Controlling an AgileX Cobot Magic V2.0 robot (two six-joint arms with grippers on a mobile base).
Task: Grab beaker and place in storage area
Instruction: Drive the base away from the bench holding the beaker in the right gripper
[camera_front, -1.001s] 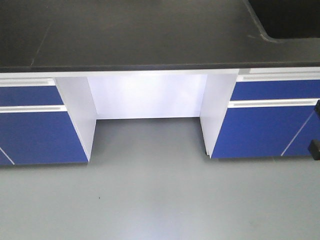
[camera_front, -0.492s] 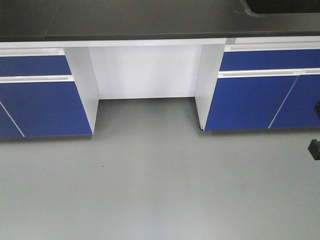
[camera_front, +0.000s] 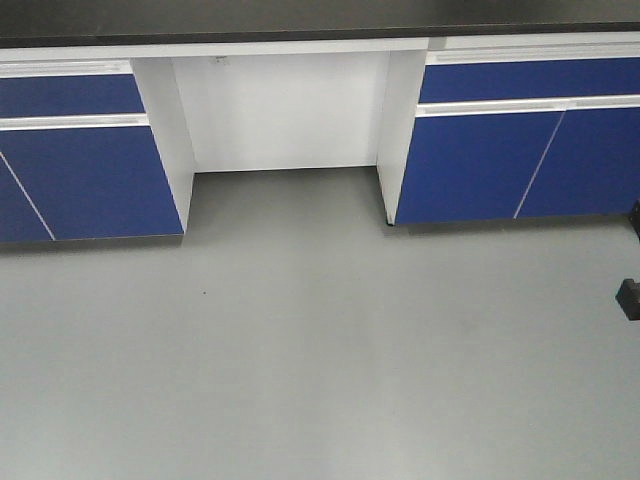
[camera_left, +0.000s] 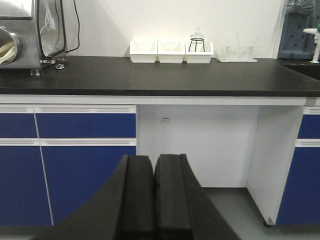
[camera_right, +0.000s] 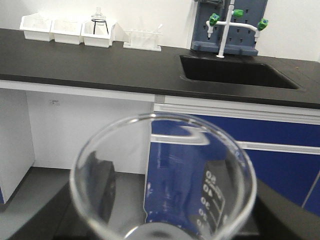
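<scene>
The beaker (camera_right: 165, 175) is clear glass with white graduation marks and fills the lower half of the right wrist view. My right gripper (camera_right: 161, 202) is shut on it, and its dark fingers (camera_right: 50, 220) show on both sides of the glass. It hangs in the air in front of the bench, above the floor. My left gripper (camera_left: 154, 172) is shut with nothing between its pads and points at the bench's knee gap. The storage area is out of view. In the front view only a black arm part (camera_front: 630, 298) shows at the right edge.
A black bench (camera_left: 200, 77) carries white trays (camera_left: 171, 51), a clear rack (camera_right: 143, 39), a sink (camera_right: 235, 72) with a tap (camera_right: 227, 20), and a metal apparatus (camera_left: 30, 30). Below are blue cabinets (camera_front: 90, 180), a white knee gap (camera_front: 285, 110) and grey floor (camera_front: 320, 350).
In the front view the bench has slid up and farther away. The benchtop is now a thin strip, the sink corner has left the frame, and more floor shows.
</scene>
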